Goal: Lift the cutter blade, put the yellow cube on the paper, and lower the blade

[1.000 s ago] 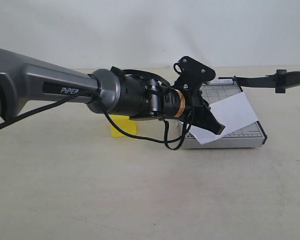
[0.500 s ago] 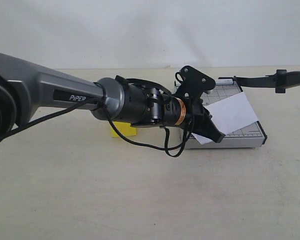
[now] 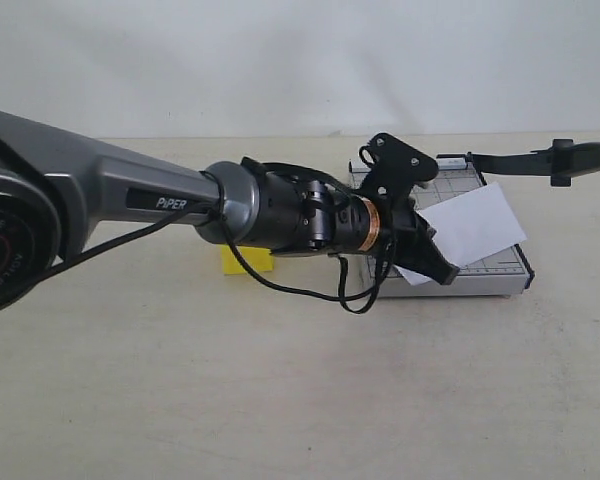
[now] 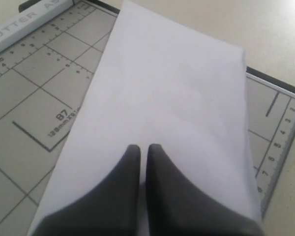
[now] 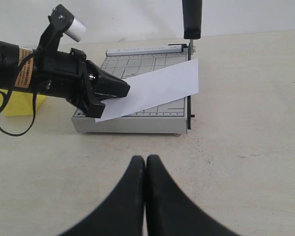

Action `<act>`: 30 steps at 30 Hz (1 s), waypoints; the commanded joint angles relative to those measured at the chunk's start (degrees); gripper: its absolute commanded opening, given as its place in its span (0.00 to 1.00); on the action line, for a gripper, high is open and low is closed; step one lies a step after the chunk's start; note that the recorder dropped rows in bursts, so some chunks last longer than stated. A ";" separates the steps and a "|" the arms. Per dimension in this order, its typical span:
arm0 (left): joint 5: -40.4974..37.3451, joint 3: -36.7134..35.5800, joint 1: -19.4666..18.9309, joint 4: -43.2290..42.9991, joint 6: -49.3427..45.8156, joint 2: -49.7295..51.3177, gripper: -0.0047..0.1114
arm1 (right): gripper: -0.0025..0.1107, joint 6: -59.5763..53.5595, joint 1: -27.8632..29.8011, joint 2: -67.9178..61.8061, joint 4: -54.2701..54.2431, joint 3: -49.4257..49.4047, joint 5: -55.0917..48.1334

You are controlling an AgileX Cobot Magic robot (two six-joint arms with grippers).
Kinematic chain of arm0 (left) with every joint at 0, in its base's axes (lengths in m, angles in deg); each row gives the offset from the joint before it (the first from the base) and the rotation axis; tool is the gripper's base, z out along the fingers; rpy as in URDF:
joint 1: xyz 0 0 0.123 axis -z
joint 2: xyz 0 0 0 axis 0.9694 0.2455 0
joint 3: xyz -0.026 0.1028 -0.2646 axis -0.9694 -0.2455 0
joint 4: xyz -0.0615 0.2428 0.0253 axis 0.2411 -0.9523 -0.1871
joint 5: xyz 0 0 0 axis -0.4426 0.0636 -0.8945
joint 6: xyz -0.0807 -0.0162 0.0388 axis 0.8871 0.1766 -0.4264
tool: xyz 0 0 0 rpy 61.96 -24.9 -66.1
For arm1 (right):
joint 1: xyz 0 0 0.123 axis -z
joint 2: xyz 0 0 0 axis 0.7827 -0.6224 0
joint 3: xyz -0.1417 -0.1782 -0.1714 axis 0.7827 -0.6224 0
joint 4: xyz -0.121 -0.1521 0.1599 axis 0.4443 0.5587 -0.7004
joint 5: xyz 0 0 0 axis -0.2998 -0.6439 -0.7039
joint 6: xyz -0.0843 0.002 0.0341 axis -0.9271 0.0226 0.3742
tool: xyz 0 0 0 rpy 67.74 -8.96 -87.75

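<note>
The white paper (image 3: 470,225) lies slantwise across the grey cutter base (image 3: 455,185). The cutter blade (image 3: 520,158) is raised off the base; in the right wrist view its black handle (image 5: 191,17) stands up from the far corner hinge. My left gripper (image 3: 448,275) is shut, its tips (image 4: 143,146) low over the paper's (image 4: 172,83) near end, with the paper's edge between them. The yellow cube (image 3: 248,260) sits on the table left of the cutter, partly hidden by the left arm. My right gripper (image 5: 146,158) is shut and empty over bare table, short of the cutter base (image 5: 132,124).
The left arm's grey forearm (image 3: 100,190) and a looping black cable (image 3: 350,300) stretch across the left half of the exterior view. A pale wall closes off the back of the beige tabletop (image 3: 300,400).
The left arm has reached further right and slightly lower over the cutter. The paper has slid a little to the right on the base. The blade and the cube have stayed put.
</note>
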 commanded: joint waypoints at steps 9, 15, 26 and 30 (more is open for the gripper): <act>1.37 6.11 0.47 0.17 0.10 3.58 0.08 | 0.02 -0.30 0.03 0.50 -0.16 0.04 0.13; 1.28 7.92 1.23 0.17 0.10 5.42 0.08 | 0.02 -0.30 0.03 0.50 -0.63 0.04 0.13; 1.39 9.56 1.45 0.17 0.10 5.91 0.08 | 0.02 -0.30 0.03 0.50 -0.63 0.04 0.13; 1.39 11.64 1.45 0.17 0.10 5.91 0.08 | 0.02 -0.30 0.03 0.50 -0.63 0.04 0.13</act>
